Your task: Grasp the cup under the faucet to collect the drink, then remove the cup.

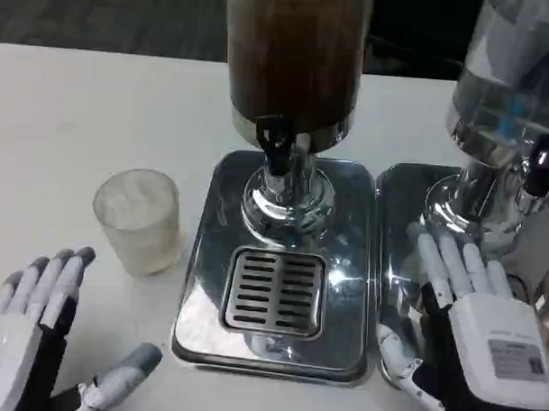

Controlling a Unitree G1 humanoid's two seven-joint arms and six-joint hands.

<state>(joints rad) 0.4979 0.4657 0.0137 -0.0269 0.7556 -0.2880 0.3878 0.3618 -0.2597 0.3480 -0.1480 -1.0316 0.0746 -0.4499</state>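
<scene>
A clear frosted plastic cup (138,221) stands upright on the white table, left of the dispenser's chrome base (345,262). The dark drink dispenser (296,57) rises at the centre, its black faucet (275,144) hanging over the slotted drip grate (276,291). Nothing stands on the grate. My left hand (35,337) lies at the lower left, fingers spread and empty, a short way below the cup. Over the right dispenser's chrome base hovers my right hand (473,330), fingers extended and holding nothing.
A second dispenser (513,79) with clear liquid stands at the right on its own chrome base (403,205), with a black tap (542,170) close to my right fingers. The table's far edge (108,52) runs along the top left, with open white surface on the left.
</scene>
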